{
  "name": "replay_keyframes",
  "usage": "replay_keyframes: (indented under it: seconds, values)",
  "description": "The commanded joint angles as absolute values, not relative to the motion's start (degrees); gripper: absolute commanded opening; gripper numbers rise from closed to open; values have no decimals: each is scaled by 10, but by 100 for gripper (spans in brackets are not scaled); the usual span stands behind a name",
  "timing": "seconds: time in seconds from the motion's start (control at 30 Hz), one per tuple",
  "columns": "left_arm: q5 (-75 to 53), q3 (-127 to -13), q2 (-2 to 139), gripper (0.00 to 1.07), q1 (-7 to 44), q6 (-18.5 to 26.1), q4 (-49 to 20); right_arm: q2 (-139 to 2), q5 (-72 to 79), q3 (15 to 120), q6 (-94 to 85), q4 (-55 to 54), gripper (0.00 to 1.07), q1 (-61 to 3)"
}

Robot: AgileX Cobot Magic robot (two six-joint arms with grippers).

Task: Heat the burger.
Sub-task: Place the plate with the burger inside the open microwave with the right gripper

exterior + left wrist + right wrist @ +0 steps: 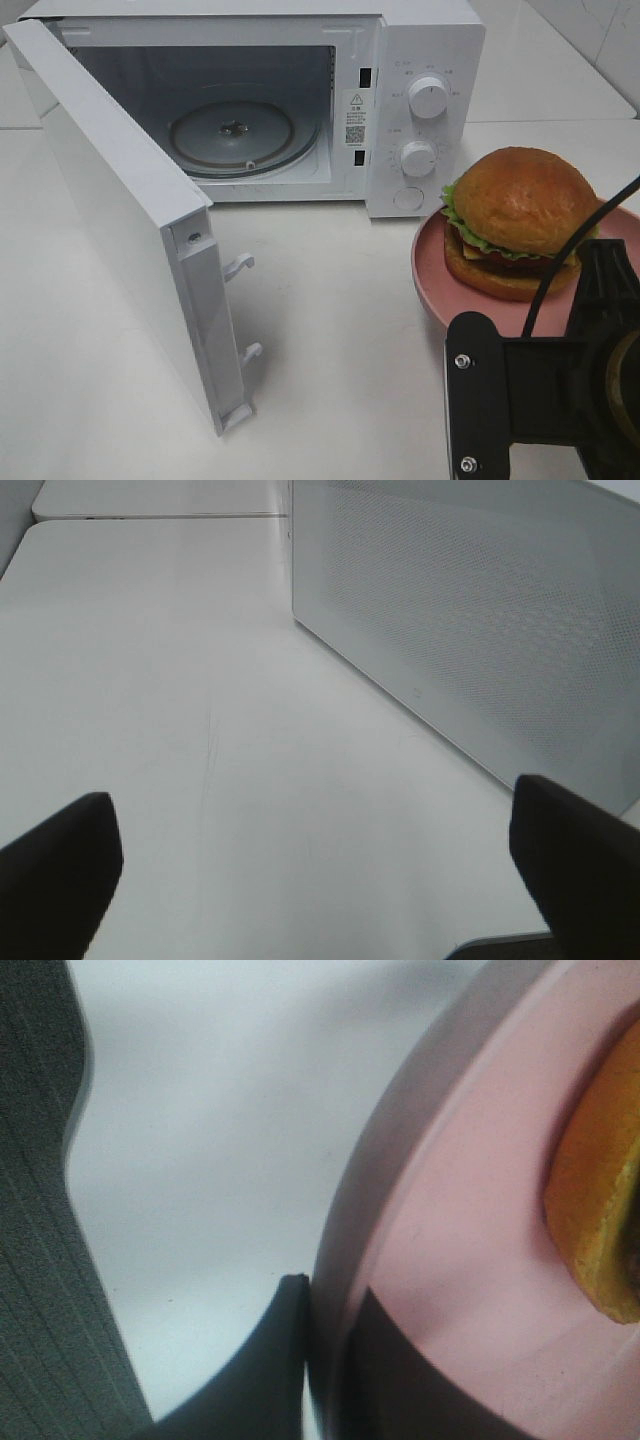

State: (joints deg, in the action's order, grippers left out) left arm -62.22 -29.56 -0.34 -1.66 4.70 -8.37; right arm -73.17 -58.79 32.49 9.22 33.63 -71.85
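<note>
White tabletop (330, 350) lies under everything we see. At its back stands a boxy white microwave oven (425, 40) with two round knobs on its right-hand panel. Its white door (110, 220) is swung wide open toward the left, and the round glass turntable (235, 135) lies bare inside the cavity.

Outside the oven, to the right of it and a little in front, we find the burger (520, 220), with a glossy golden-brown bun, green lettuce, a red tomato slice and a dark patty. It sits upright on a round pink plate (432, 275), which is held up off the table.

We see the right gripper (325, 1300) clamped on that plate's near rim, one dark finger under the edge and the other pressed on the pink upper face, close to the bun but not touching it.

We see the left gripper (318, 855) with its black fingers spread wide apart and holding nothing. It hangs over the table just beside the perforated face of the open door.
</note>
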Motion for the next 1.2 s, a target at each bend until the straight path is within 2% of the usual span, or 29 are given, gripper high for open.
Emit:
replay_keyframes:
  seconds: [0.03, 0.33, 0.7, 0.93, 1.2]
  values:
    - [-615, -296, -11, 98, -13, 42, -85, -724, -600, 324, 88, 383, 0, -722]
    - [-615, -296, -11, 98, -13, 42, -85, -724, -577, 323, 119, 390, 0, -722]
    - [-615, -296, -11, 98, -13, 42, -85, -724, -516, 323, 40, 416, 0, -720]
    - [-615, -296, -11, 98, -13, 42, -85, -724, -461, 323, -61, 410, 0, -633]
    - [-615, -296, -11, 98, -13, 42, -85, -724, -384, 323, -178, 410, 0, -562]
